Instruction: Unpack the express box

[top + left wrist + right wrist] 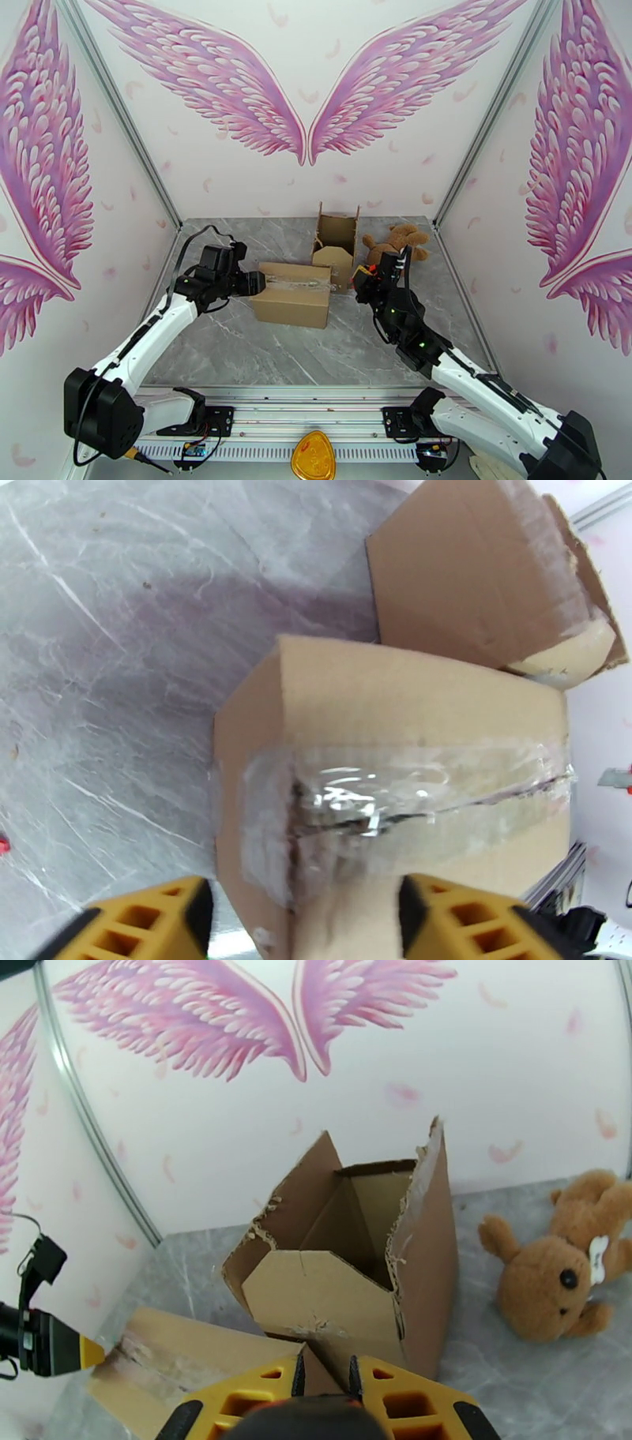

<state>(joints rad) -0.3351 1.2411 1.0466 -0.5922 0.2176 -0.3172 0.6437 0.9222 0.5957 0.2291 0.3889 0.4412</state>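
yellow left gripper (304, 906) spread wide astride one end of the taped express box (411, 709), lying mid-desk (261, 347). right gripper (325, 1374) nearly closed; what it pinches is unclear. cardboard looks light, stiff; slick tape seam (426, 792) seems the way in.

Grey marble-patterned worktop (261, 355), pale veins. Brown plush bear (395, 243) lying on far right part of worktop, close to back wall; black eye and small white bow at neck. White walls (316, 189) printed with large pink feathered wings (229, 87) and scattered pink petals. Metal corner post (118, 118) at each back corner. Yellow rounded object (314, 455) at near edge, below mounting rail (316, 414).
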